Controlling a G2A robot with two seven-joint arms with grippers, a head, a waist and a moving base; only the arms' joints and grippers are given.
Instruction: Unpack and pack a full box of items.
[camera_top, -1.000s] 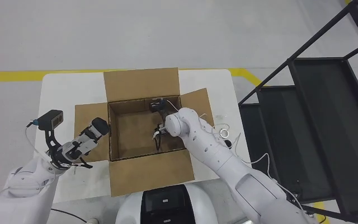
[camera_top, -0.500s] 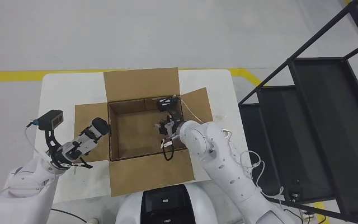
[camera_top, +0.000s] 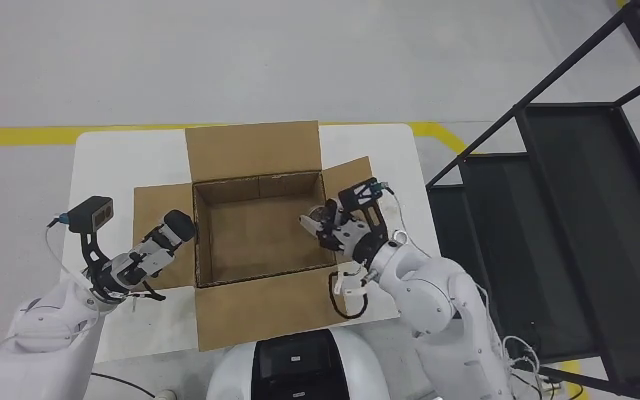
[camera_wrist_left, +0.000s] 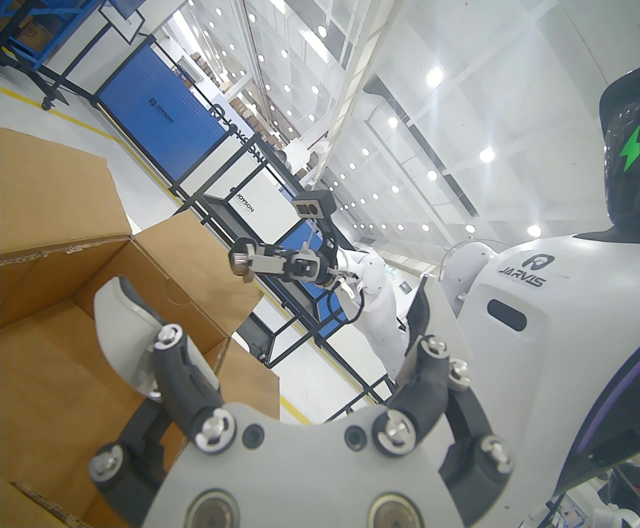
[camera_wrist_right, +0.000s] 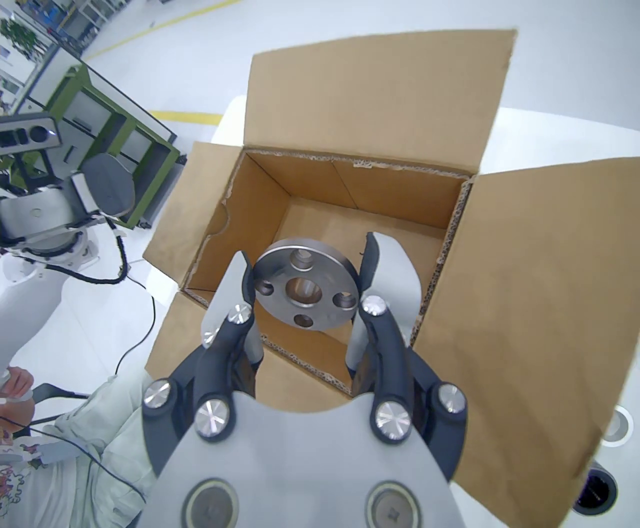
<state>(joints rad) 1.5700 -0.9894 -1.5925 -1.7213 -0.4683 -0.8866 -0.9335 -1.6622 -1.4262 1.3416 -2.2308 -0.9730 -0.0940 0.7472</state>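
At the lower left of the top view, the left gripper (camera_wrist_left: 272, 310) is hanging over the left flap of the cardboard box (camera_top: 255, 150). Its own wrist view is showing both fingers spread wide apart with nothing between them.

The cardboard box is sitting in the middle of the table with all four flaps folded outward. Its floor is looking bare in the top view, and the same goes for the part of it that the right wrist view is showing.

Further right, the right gripper (camera_top: 320, 222) is hovering over the box's right wall, close to the right flap. In the right wrist view its fingers are pressing against opposite edges of a round metal flange (camera_wrist_right: 305, 290), a grey disc with a centre bore and smaller bolt holes around it. The flange is hanging in the air above the box opening, clear of the floor. In the top view the disc is probably the small pale shape at the fingertips, but it is too small to be sure.

At the far right of the top view, a black rack (camera_top: 560, 200) is standing beside the table.
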